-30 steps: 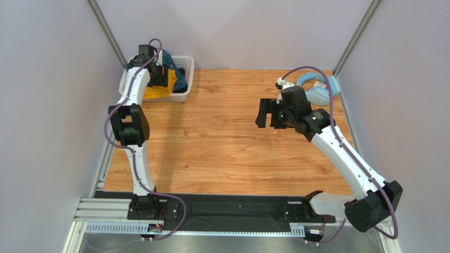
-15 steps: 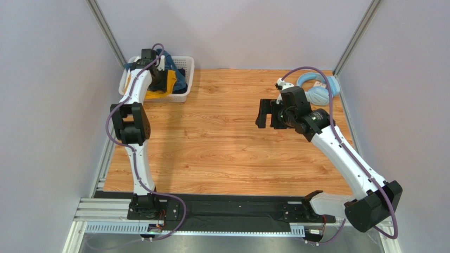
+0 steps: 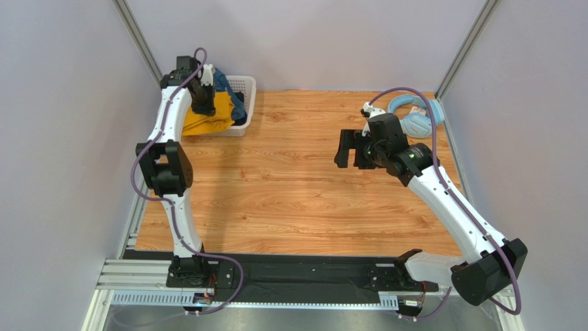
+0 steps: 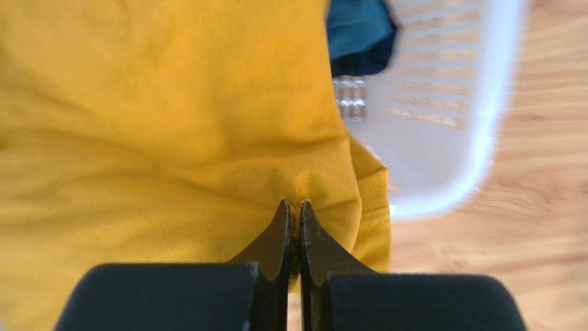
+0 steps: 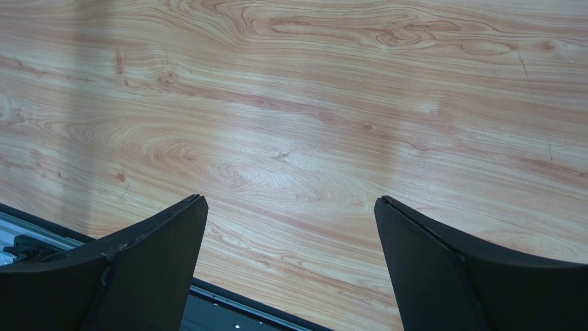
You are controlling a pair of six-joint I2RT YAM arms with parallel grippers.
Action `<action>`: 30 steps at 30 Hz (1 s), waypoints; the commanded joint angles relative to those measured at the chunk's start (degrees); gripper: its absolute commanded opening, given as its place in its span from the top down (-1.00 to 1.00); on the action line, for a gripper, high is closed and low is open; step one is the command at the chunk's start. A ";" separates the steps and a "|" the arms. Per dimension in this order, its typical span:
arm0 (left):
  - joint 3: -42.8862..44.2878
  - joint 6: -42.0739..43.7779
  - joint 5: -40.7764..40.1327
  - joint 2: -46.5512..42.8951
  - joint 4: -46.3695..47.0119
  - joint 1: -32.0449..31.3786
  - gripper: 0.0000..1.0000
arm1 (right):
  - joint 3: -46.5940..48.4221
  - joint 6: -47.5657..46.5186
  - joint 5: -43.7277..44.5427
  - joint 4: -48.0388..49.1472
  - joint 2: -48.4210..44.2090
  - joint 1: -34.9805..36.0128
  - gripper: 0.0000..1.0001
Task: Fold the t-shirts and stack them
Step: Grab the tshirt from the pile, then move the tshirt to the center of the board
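The mustard-yellow t-shirt [image 3: 207, 118] bulges up out of the white basket [image 3: 247, 89] at the table's far left corner, and it fills most of the left wrist view [image 4: 172, 124]. My left gripper [image 3: 202, 103] is shut on a pinched fold of this shirt [image 4: 293, 203]. A dark teal garment [image 3: 228, 86] lies behind it in the basket, showing at the top [image 4: 359, 34]. My right gripper [image 3: 343, 149] hangs open over bare wood right of centre, nothing between its fingers [image 5: 290, 207].
Light-blue headphones [image 3: 414, 117] lie at the far right edge behind the right arm. The basket's white lattice wall [image 4: 455, 103] is just right of the held fold. A black rail [image 5: 228, 303] runs along the table's near edge.
My left gripper closed on the yellow shirt and rose slightly, drawing the cloth up over the basket's front. The right arm has not moved.
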 commanded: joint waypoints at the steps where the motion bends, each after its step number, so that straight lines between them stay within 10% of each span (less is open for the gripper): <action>1: 6.91 -3.74 8.71 -13.86 -3.16 -0.66 1.00 | -1.02 0.83 0.40 0.49 -3.42 0.20 -1.00; 21: 17.90 -2.86 31.64 -43.85 -4.12 -11.90 1.00 | -4.01 2.50 3.74 0.58 -10.80 0.20 -1.00; 30: 3.15 0.29 35.53 -44.03 -6.58 -21.92 1.00 | -3.30 3.81 8.39 0.75 -13.52 0.29 -0.98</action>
